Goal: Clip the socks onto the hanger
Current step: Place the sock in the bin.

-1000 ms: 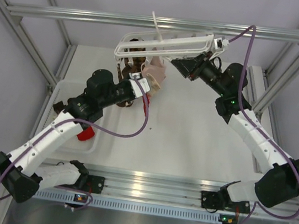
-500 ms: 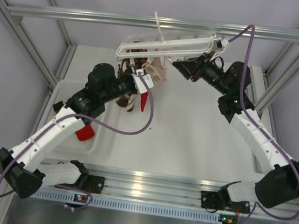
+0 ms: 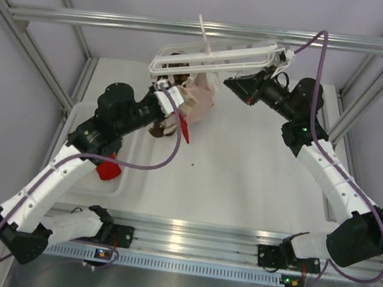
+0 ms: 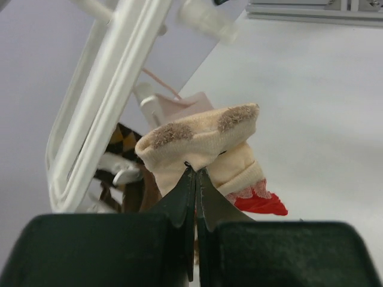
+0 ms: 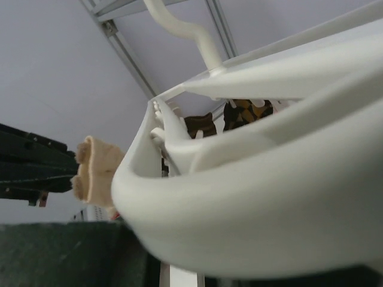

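Observation:
The white hanger (image 3: 214, 55) hangs tilted by its hook under the aluminium rail. A brown striped sock (image 3: 159, 129) and a pale pink sock (image 3: 202, 96) dangle from its clips. My left gripper (image 3: 171, 102) is shut on the cream cuff of a red sock (image 4: 200, 140), just below the hanger's left end (image 4: 114, 101); the sock's red foot (image 4: 258, 203) droops below. My right gripper (image 3: 233, 84) sits at the hanger's right end, and the frame (image 5: 269, 197) runs across its jaws, which seem shut on it. Another red sock (image 3: 108, 169) lies in the tray.
A white tray (image 3: 129, 181) sits on the table at the left. Aluminium posts and a top rail (image 3: 123, 21) box in the workspace. A free clip (image 4: 127, 174) hangs beside the brown sock.
My left gripper has carried the red sock up and slightly left, closer under the hanger's left end. The right gripper's jaws have narrowed on the hanger frame, which stays tilted.

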